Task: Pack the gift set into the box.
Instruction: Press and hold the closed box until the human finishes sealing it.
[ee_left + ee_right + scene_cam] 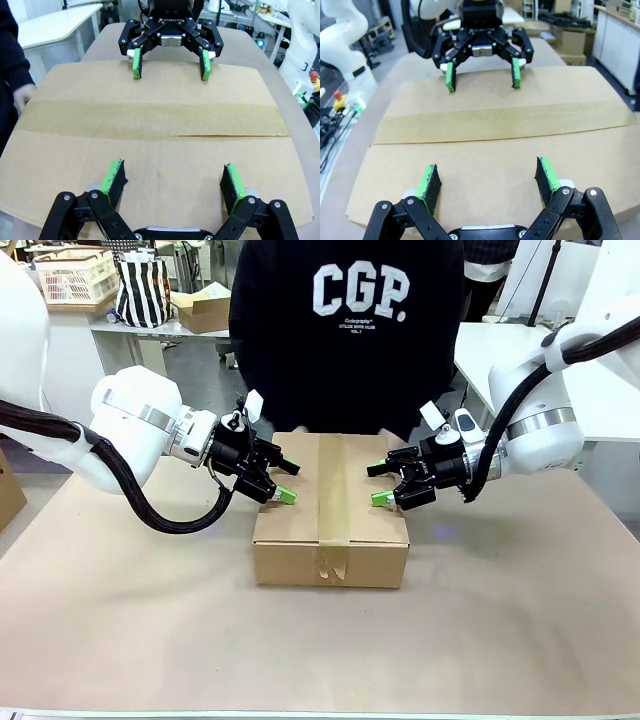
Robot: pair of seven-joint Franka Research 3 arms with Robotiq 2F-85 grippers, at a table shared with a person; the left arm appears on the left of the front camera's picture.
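Note:
The box (330, 540) lies shut in the middle of the table, a strip of brown tape (333, 490) running along its top seam and down its front. No gift set shows. My left gripper (286, 482) hovers open over the box's left top edge, nothing between its green pads. Opposite it, my right gripper (378, 484) stands open over the right top edge. In the left wrist view my left gripper (173, 172) faces the right gripper (170, 65) across the box (150, 150). In the right wrist view my right gripper (489, 175) faces the left gripper (482, 75) across the box (495, 150).
A person in a dark sweatshirt (350, 330) stands right behind the box, both hands (22, 95) at its far edge. Brown paper covers the table (500, 620). Behind, another table carries a striped bag (142, 290), a small carton (205, 310) and a basket (75, 275).

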